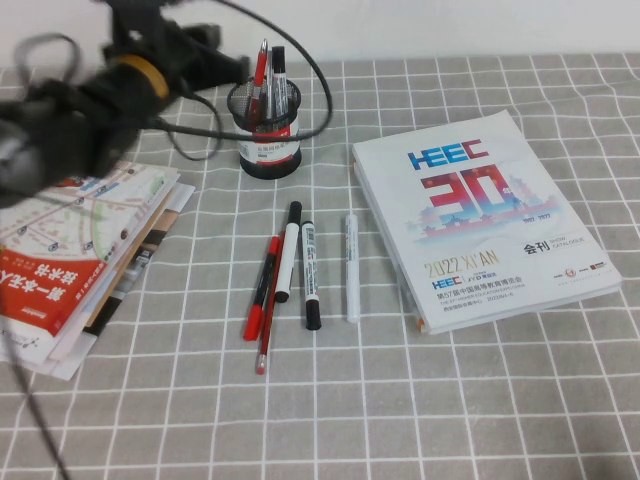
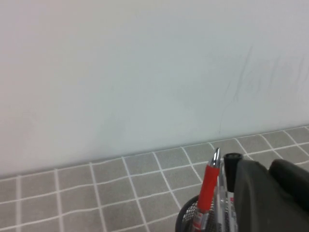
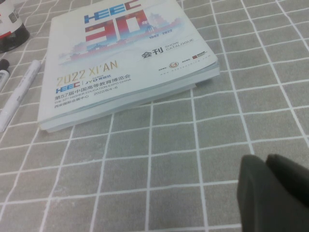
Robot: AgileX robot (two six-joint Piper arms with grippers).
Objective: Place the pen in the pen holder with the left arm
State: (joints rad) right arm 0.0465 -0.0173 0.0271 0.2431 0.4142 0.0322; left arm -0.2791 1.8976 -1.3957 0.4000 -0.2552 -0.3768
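The pen [image 1: 261, 70] stands upright in the pen holder [image 1: 268, 135], just beside the left end effector [image 1: 215, 50], which hangs close to the holder's rim, gripping nothing; I cannot tell how wide it is. Judging by this, the drop is done and the next move is a clean retreat without knocking the holder. The right end effector [image 3: 275, 193] hovers low above the surface [image 1: 450, 400], its spread unclear, near a catalogue [image 3: 125, 58]

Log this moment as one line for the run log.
pen: standing in pen holder | left gripper: beside holder | right gripper: low near catalogue
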